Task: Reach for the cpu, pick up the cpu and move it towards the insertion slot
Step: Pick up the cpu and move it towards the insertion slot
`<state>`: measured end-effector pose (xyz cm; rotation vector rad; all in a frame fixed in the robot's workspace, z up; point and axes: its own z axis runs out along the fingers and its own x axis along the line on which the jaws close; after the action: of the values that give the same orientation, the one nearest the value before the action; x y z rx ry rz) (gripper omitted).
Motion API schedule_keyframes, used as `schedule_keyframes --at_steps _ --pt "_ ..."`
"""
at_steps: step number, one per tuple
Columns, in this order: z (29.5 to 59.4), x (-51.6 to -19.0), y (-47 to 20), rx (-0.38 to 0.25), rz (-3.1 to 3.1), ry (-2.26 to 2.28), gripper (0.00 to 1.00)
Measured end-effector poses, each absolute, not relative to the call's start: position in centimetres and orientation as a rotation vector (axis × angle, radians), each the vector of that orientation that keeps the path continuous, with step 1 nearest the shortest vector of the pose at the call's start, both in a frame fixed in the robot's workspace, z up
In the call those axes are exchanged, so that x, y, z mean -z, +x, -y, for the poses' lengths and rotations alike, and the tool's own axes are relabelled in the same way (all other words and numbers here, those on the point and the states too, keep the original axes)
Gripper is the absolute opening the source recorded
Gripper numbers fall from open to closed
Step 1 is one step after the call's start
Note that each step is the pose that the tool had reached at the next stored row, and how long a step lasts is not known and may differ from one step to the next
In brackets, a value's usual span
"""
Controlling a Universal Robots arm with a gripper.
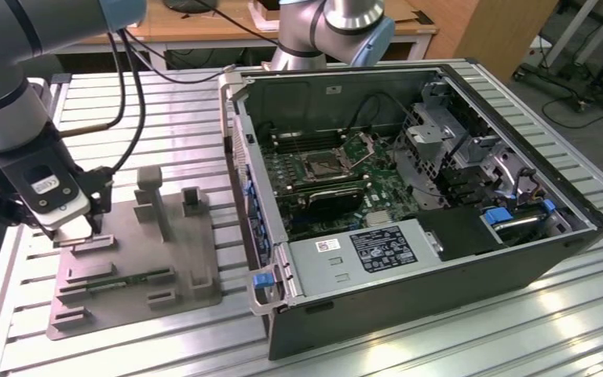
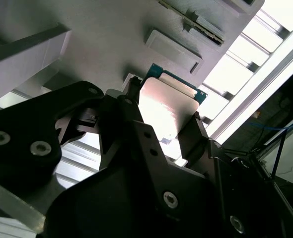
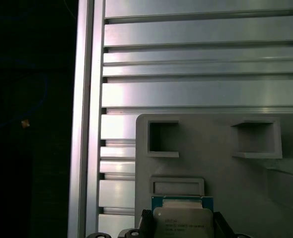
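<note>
Second wrist view: gripping the cpu [image 2: 169, 101] by two opposite edges with the claw [image 2: 162, 115], holding it over the grey tray [image 2: 111, 39] on the bench [image 2: 236, 69]

Grey tray [image 1: 134, 236] beside open computer case [image 1: 417, 298] on slatted table [image 1: 155, 102].

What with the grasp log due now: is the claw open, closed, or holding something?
The claw is closed on the cpu, gripping it by two opposite edges, above the grey tray.
</note>
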<state>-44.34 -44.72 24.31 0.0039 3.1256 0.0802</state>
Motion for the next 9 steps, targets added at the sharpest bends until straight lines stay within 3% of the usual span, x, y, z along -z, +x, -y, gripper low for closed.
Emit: schedule_keyframes --at_steps 9 --pt "44.71 -24.74 -44.33 -0.08 -3.125 0.004 0.55"
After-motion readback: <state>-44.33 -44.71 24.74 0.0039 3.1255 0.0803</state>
